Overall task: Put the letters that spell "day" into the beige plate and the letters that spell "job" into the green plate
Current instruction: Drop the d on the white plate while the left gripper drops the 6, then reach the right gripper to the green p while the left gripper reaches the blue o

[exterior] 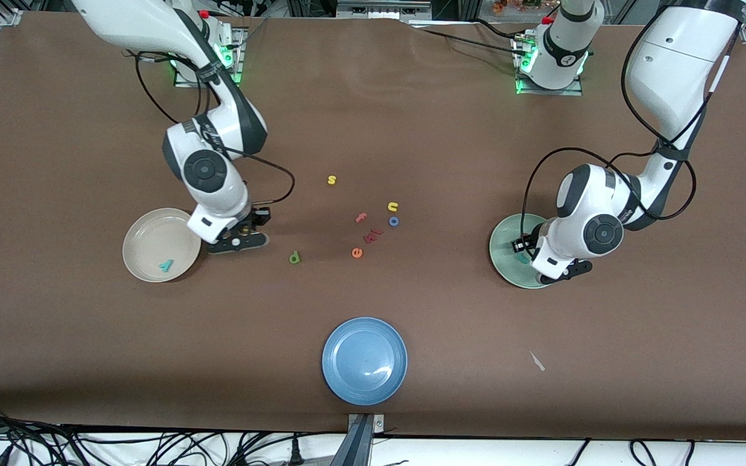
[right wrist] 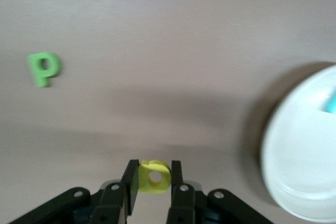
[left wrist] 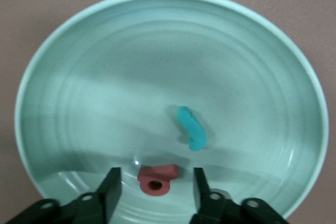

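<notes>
Right hand (right wrist: 153,178) clamps yellow a (right wrist: 154,176) over counter just beside beige plate (exterior: 143,255), plate toward right arm's end. Left hand (left wrist: 155,188) apart over green plate (left wrist: 68,77), salmon b (left wrist: 156,178) and teal j (left wrist: 191,128) inside.

Bare table (exterior: 412,116) between letter cluster (exterior: 373,230) and both plates, right arm (exterior: 214,175) overhanging beige plate (exterior: 146,252) rim

front: high, faced the arms, whole worktop (exterior: 412,129) | left wrist: close over green plate (left wrist: 63,40), shared with front | right wrist: low beside beige plate (right wrist: 294,182)
</notes>
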